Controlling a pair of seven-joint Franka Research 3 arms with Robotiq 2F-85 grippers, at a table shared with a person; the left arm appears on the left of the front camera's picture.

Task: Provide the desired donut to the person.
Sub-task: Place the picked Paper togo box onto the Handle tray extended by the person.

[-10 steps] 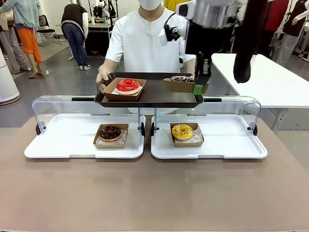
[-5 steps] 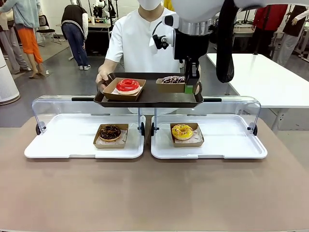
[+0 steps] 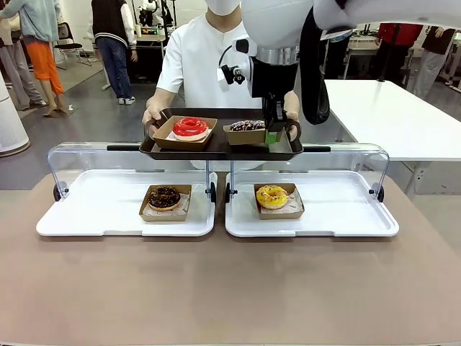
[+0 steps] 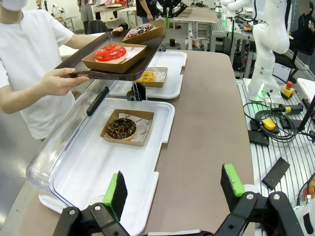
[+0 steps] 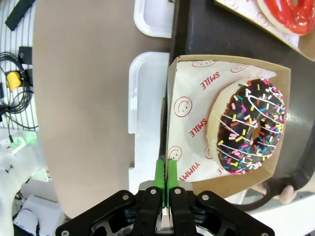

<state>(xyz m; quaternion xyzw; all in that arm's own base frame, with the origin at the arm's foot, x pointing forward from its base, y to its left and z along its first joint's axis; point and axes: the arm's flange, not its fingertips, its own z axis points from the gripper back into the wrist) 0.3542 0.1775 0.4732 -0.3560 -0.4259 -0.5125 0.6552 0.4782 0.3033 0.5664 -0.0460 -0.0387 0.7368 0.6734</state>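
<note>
The person point(image 3: 209, 58) in white holds a dark tray point(image 3: 216, 149) above the clear lids. On it sits a red donut point(image 3: 190, 126) in a cardboard box. Beside that is a chocolate sprinkle donut point(image 3: 247, 125) in its own box point(image 5: 197, 123), over the dark tray point(image 5: 197, 29). My right gripper point(image 3: 272, 135) is shut on that box's edge, its green pads pinching the wall point(image 5: 166, 169). I cannot tell whether the box rests on the tray. My left gripper point(image 4: 174, 186) hangs open over the near left, holding nothing.
Two white trays point(image 3: 108, 216) with raised clear lids lie on the brown table. The left one holds a chocolate donut point(image 3: 164, 197), the right one a yellow donut point(image 3: 272, 195). A white table point(image 3: 403, 115) stands at the back right, and other people are behind.
My right arm has carried the sprinkle donut box leftward along the dark tray, closer to the red donut. The person's tray has barely moved.
</note>
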